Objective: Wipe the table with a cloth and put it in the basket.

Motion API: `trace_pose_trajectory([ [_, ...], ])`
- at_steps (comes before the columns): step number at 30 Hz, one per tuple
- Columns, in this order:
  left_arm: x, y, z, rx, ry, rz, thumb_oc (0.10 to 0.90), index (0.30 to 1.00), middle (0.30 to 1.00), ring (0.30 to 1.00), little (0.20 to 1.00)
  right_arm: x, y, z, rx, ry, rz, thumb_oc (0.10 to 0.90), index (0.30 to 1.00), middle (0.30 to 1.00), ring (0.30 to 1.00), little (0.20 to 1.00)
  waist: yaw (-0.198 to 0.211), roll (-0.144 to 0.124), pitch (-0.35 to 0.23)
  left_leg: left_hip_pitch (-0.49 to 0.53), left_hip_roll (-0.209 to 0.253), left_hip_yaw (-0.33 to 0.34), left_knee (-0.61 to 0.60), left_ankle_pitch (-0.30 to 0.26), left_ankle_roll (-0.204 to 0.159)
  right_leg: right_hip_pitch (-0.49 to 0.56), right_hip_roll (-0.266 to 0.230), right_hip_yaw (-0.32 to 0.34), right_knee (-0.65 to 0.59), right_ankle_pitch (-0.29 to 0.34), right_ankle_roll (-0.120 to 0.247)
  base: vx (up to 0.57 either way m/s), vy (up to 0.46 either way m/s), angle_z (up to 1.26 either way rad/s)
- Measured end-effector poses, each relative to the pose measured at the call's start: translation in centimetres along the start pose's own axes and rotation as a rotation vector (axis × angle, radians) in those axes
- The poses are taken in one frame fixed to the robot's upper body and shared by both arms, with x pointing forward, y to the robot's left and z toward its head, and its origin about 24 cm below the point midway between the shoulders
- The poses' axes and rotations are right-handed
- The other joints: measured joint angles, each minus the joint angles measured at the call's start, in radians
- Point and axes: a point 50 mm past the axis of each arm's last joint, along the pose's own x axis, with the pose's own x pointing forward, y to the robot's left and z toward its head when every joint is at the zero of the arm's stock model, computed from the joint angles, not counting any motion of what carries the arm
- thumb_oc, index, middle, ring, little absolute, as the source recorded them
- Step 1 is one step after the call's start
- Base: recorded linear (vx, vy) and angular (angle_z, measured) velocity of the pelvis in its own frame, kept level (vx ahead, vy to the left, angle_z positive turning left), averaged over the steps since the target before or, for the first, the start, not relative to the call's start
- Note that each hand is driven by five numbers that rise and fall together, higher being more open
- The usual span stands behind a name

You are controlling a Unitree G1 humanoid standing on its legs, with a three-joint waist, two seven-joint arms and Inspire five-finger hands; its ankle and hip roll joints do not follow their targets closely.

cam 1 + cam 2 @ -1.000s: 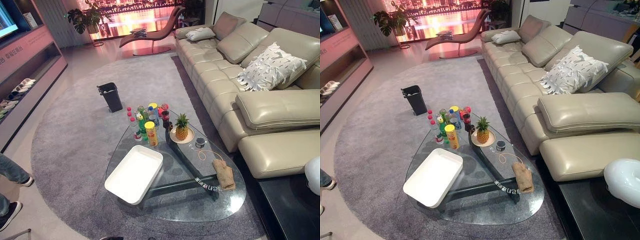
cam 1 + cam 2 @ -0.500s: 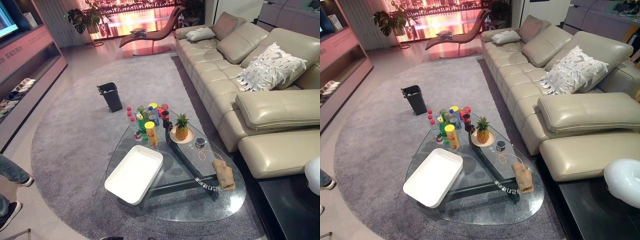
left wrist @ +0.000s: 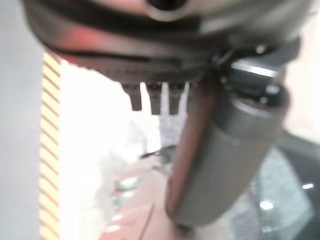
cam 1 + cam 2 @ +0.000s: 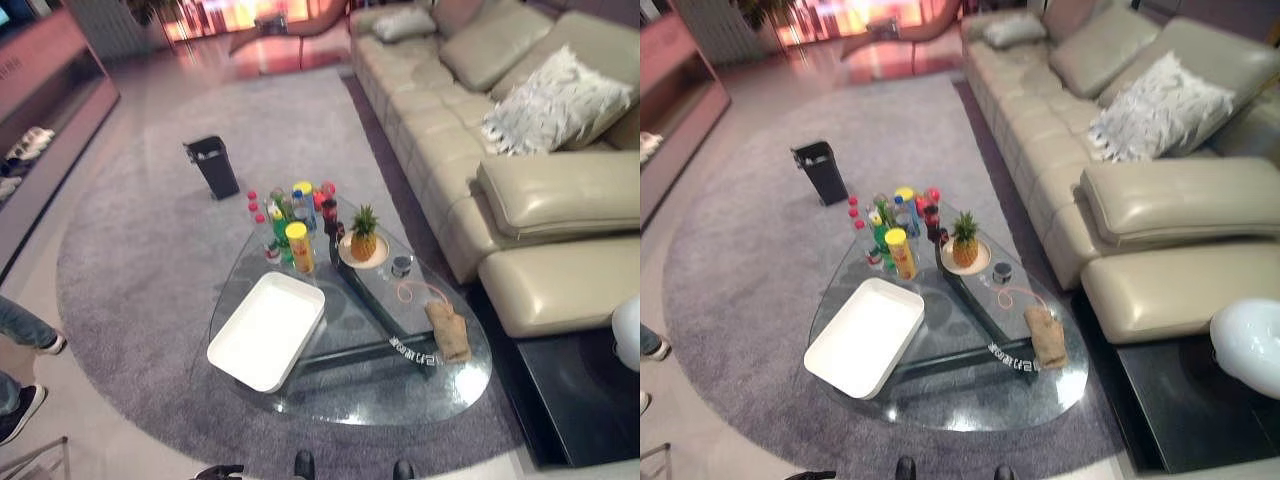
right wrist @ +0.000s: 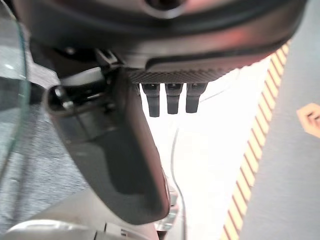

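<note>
Cloth: the tan cloth (image 4: 447, 331) lies folded on the glass surface (image 4: 440, 390), at about 4 o'clock from its middle, near the edge that faces the sofa (image 4: 520, 190). Nothing touches it.
Basket: the white basket (image 4: 266, 330) sits at about 8 o'clock on the same surface, well apart from the cloth, with nothing in it.
Other things: bottles and cans (image 4: 290, 225) stand clustered toward 12 o'clock, with a pineapple on a plate (image 4: 363, 238) just beside them at 1 o'clock. A dark bin (image 4: 214, 166) stands on the rug (image 4: 140, 260) beyond.
Left hand (image 3: 160, 97): fingers straight and relaxed, holding nothing, away from the surface.
Right hand (image 5: 170, 97): likewise slack and bare, fingers hanging straight, nothing in its hold.
Progress: by my reckoning nothing is done yet. No wiping shows, and the cloth is not picked up.
Left to do: reach the cloth, take hold, wipe the glass, then drop the cloth into the basket.
</note>
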Motion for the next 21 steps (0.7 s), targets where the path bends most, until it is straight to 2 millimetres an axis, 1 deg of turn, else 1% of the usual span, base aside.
trace_pose_trajectory([
  [2, 0.0, 0.6, 1.8, -0.027, -0.048, 0.019, 0.8, 0.9, 0.9, 0.9, 0.9, -0.2, -0.6, 2.0, 0.011, -0.044, -0.019, 0.8, 0.9, 0.9, 0.9, 0.9, 0.0, -0.002, 0.054, -0.04, -0.001, -0.001, 0.0, 0.018, 0.005, -0.041, 0.001, 0.001, 0.0, 0.022, -0.003, -0.1, -0.004, -0.02],
  [3, -0.1, 0.8, 3.0, -0.039, -0.077, 0.031, 0.8, 0.9, 0.9, 0.9, 0.9, -0.4, -1.0, 3.5, 0.016, -0.077, -0.031, 0.8, 0.9, 0.9, 0.9, 0.9, 0.0, -0.01, 0.089, -0.064, -0.002, -0.001, 0.0, 0.026, 0.005, -0.066, -0.001, 0.002, -0.001, 0.026, -0.003, -0.08, -0.001, -0.01],
  [5, -0.2, 1.0, 4.2, -0.09, -0.118, 0.035, 0.8, 0.9, 0.9, 0.9, 0.9, -0.7, -1.4, 5.1, 0.021, -0.123, -0.049, 0.8, 0.9, 0.9, 0.9, 0.9, 0.003, -0.026, 0.131, -0.084, -0.004, -0.003, 0.0, 0.03, 0.005, -0.087, -0.002, 0.002, -0.006, 0.029, 0.0, -0.11, 0.014, 0.0],
  [7, -0.3, 1.4, 5.1, -0.105, -0.143, 0.058, 0.8, 0.9, 0.9, 0.9, 0.9, -1.0, -2.0, 6.5, 0.034, -0.165, -0.074, 0.8, 0.9, 0.9, 0.9, 0.9, 0.004, -0.032, 0.146, -0.117, -0.007, -0.003, 0.0, 0.036, 0.005, -0.121, -0.005, 0.003, -0.006, 0.036, 0.005, -0.09, 0.025, -0.01],
  [9, -0.3, 1.3, 5.5, -0.122, -0.158, 0.061, 0.8, 0.9, 0.9, 0.9, 0.9, -1.2, -2.3, 7.2, 0.054, -0.183, -0.082, 0.8, 0.9, 0.9, 0.9, 0.9, 0.004, -0.032, 0.162, -0.123, -0.01, -0.001, 0.0, 0.036, 0.006, -0.131, -0.008, 0.006, -0.006, 0.041, 0.002, -0.04, 0.009, -0.03],
  [11, -0.4, 1.1, 6.5, -0.149, -0.199, 0.053, 0.8, 0.9, 0.9, 0.9, 0.9, -1.5, -2.7, 8.4, 0.079, -0.212, -0.095, 0.8, 0.9, 0.9, 0.9, 0.9, 0.005, -0.03, 0.171, -0.155, -0.013, 0.0, 0.0, 0.038, 0.007, -0.16, -0.01, 0.007, -0.006, 0.045, 0.002, -0.08, -0.008, -0.02],
  [14, -0.7, 1.1, 8.4, -0.177, -0.256, 0.047, 0.8, 0.9, 0.9, 0.9, 0.9, -2.0, -3.2, 10.0, 0.127, -0.258, -0.12, 0.8, 0.9, 0.9, 0.9, 0.9, 0.008, -0.025, 0.201, -0.177, -0.015, 0.0, 0.0, 0.047, 0.012, -0.184, -0.011, 0.007, 0.0, 0.054, 0.004, -0.1, -0.001, 0.0],
  [16, -1.0, 1.1, 10.4, -0.194, -0.311, 0.042, 0.8, 0.9, 0.9, 0.9, 0.9, -2.5, -3.8, 11.5, 0.156, -0.305, -0.141, 0.8, 0.9, 0.9, 0.9, 0.9, 0.009, -0.021, 0.227, -0.19, -0.017, -0.004, 0.0, 0.052, 0.013, -0.197, -0.013, 0.008, 0.001, 0.058, 0.005, -0.15, -0.015, -0.02],
  [18, -1.8, 1.3, 13.3, -0.22, -0.391, 0.035, 0.8, 0.9, 0.9, 0.9, 0.9, -3.6, -5.1, 13.9, 0.201, -0.386, -0.183, 0.8, 0.9, 0.9, 0.9, 0.9, 0.008, -0.022, 0.261, -0.261, -0.029, -0.018, 0.08, 0.062, 0.006, -0.265, -0.027, 0.018, 0.081, 0.029, 0.009, -0.17, -0.041, 0.01],
  [19, -1.9, 1.2, 13.9, -0.22, -0.408, 0.034, 0.8, 0.9, 0.9, 0.9, 0.9, -3.8, -5.5, 14.4, 0.205, -0.406, -0.199, 0.8, 0.9, 0.9, 0.9, 0.9, 0.009, -0.018, 0.269, -0.271, -0.03, -0.021, 0.089, 0.062, 0.006, -0.278, -0.027, 0.019, 0.096, 0.023, 0.008, -0.08, -0.047, 0.13],
  [20, -2.2, 1.2, 14.9, -0.221, -0.437, 0.031, 0.8, 0.9, 0.9, 0.9, 0.9, -4.3, -6.1, 15.1, 0.222, -0.452, -0.233, 0.8, 0.9, 0.9, 0.9, 0.9, 0.005, -0.01, 0.276, -0.296, -0.033, -0.033, 0.111, 0.062, 0.006, -0.311, -0.03, 0.017, 0.146, 0.004, 0.009, -0.06, -0.051, 0.11],
  [21, -2.4, 1.3, 15.2, -0.223, -0.452, 0.036, 0.8, 0.9, 0.9, 0.9, 0.9, -4.6, -6.4, 15.6, 0.233, -0.476, -0.25, 0.8, 0.9, 0.9, 0.9, 0.9, 0.003, -0.013, 0.282, -0.307, -0.035, -0.034, 0.129, 0.062, 0.006, -0.329, -0.035, 0.019, 0.182, -0.013, 0.008, -0.07, -0.048, 0.15],
])
